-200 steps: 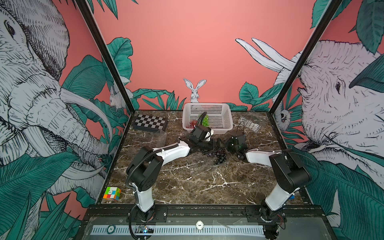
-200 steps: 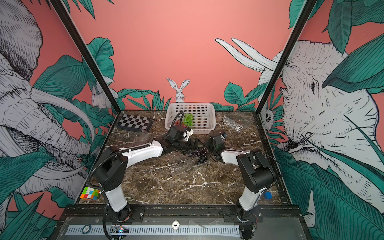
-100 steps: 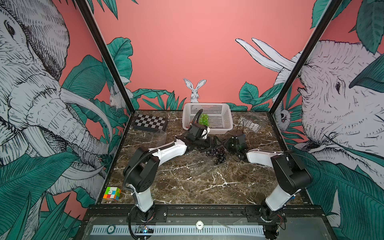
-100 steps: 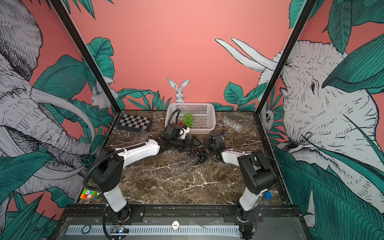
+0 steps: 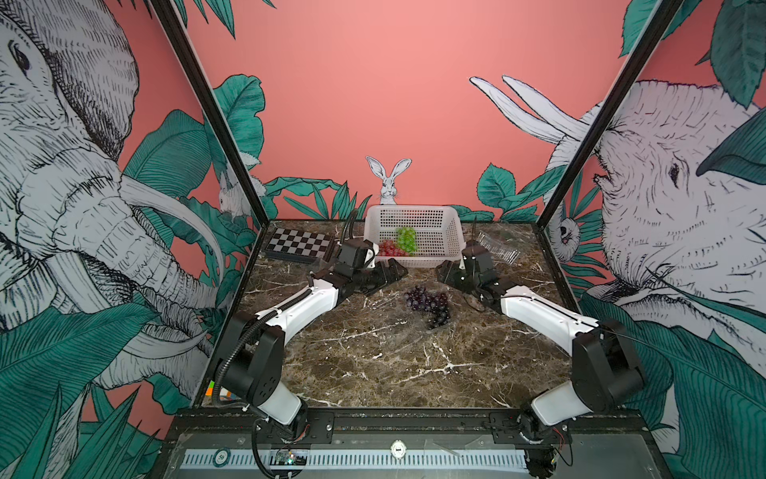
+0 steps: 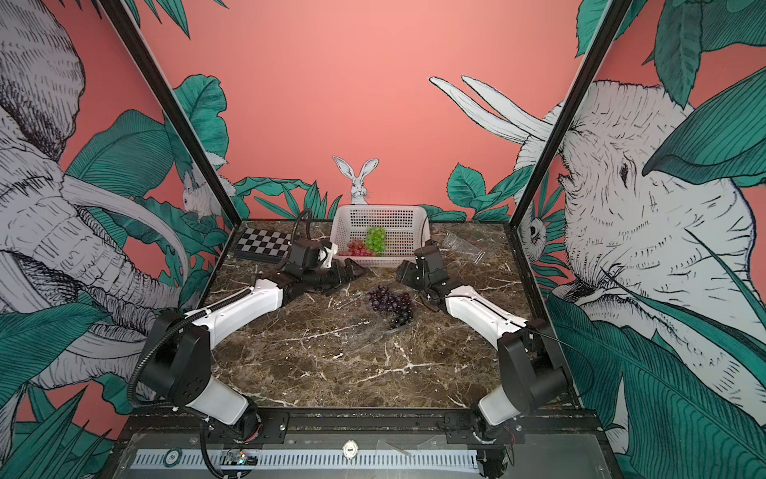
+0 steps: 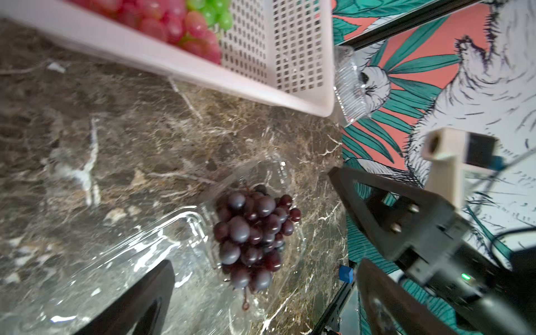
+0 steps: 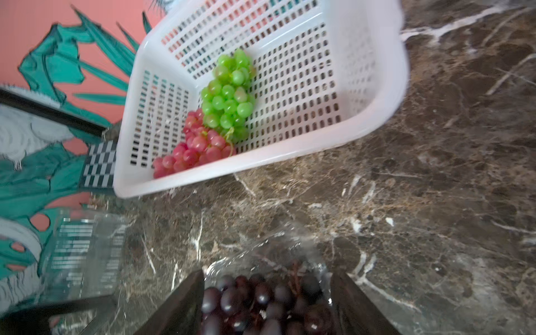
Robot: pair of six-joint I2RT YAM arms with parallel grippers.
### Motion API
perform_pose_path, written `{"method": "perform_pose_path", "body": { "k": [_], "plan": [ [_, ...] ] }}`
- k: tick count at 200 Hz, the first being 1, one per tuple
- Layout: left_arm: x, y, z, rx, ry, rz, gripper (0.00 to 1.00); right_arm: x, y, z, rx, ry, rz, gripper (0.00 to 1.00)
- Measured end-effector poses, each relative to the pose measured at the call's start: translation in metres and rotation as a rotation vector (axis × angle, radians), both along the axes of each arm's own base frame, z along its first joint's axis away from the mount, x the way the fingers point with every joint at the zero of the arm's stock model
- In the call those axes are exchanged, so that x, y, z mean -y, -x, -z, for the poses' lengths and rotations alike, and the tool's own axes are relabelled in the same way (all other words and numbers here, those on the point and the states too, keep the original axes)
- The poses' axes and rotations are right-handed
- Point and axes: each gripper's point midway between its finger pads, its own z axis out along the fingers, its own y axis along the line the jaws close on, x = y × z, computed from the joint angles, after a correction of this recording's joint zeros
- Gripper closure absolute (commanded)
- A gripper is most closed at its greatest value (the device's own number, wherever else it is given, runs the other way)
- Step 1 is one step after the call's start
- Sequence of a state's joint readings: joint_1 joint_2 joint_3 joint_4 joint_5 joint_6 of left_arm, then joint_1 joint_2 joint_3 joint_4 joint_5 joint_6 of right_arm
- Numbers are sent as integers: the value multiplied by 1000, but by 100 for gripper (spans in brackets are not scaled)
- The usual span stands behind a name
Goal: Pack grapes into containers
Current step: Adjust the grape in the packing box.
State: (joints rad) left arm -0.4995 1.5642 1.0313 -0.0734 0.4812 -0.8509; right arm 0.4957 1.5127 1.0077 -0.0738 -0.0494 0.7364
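– Grapes nearest us first: where does the dark bunch (image 5: 429,305) lie?

– Mid-table, in the tray half of an open clear container (image 7: 174,223), with the lid half flat beside it on the marble table (image 5: 373,356). The plastic is hard to trace, so I can't swear every berry is inside the rim.

– Is anything gripping it?

– No. The right gripper (image 5: 445,273) hangs just beyond the bunch, jaws apart and nothing between them. Its wrist view looks past both fingers (image 8: 179,304) at the berries. The left gripper (image 5: 393,273) is spread wide opposite it, and it is empty too.

– How would such a bunch handle?

– Light and floppy, I'd judge. Glossy round berries will roll under the pads, and they may pop off or bruise if squeezed. A bare stalk (image 7: 246,300) pokes out at one end. That, or a gentle wide hold round the thickest part, looks safest.

– And the box?

– Thin and springy. It will likely skate on the marble when the lid is pressed, so one arm should steady it.

– Further back?

– The red bunch (image 5: 389,248) and green bunch (image 5: 407,239) lie touching in the white basket (image 5: 439,232), not yet packed. Just to the right of the basket stand the spare containers (image 6: 462,246), seemingly stacked.
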Motion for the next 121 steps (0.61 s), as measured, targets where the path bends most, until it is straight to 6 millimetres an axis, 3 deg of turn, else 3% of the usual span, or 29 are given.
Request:
{"method": "perform_pose_path", "body": {
  "k": [38,93,121],
  "plan": [
    [-5,8,41,-128,23,-42,1,-30,43,0,-24,135,-161,40],
    [-5,-5,56,-167,64,-74,1,-58,76,1,-42,241,-277,48],
    [-5,-7,57,-164,69,-75,0,-74,88,12,-65,277,-322,51]
  ]
}}
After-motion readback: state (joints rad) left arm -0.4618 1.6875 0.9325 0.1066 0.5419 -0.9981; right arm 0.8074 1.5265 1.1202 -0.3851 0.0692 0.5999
